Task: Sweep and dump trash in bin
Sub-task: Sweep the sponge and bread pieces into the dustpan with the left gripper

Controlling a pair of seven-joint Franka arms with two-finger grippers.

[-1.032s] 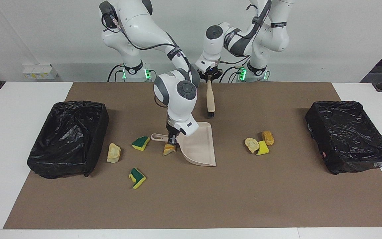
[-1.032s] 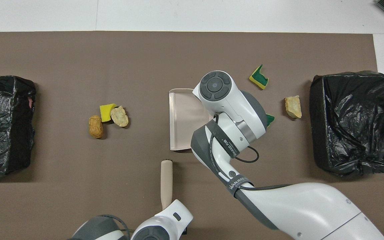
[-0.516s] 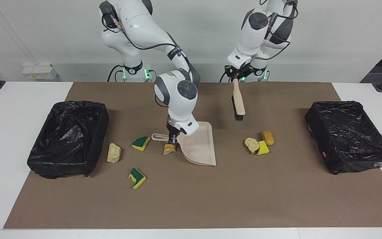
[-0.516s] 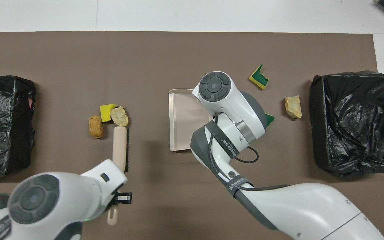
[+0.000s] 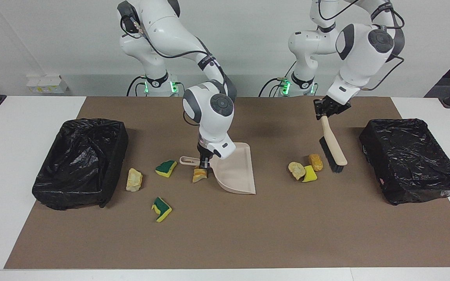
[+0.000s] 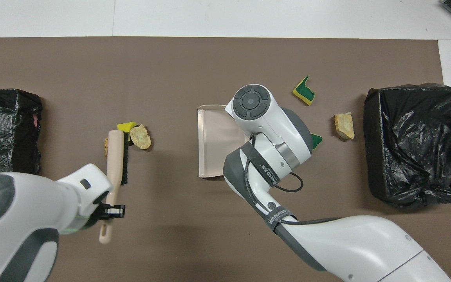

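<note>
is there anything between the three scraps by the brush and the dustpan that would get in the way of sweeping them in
Nothing visible does. Bare mat lies between the three scraps and the dustpan mouth. The brush, held by the left gripper, sits on their bin side; the right gripper is at the dustpan handle.

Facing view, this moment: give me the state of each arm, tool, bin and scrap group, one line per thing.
Left gripper: shut on brush handle.
Brush: tilted, bristles low beside the three-scrap cluster.
Right gripper: at the dustpan handle, fingers unclear.
Dustpan: on the mat, empty.
Four other scraps: loose on the mat.
Both bins: lined with black bags, open.
</note>
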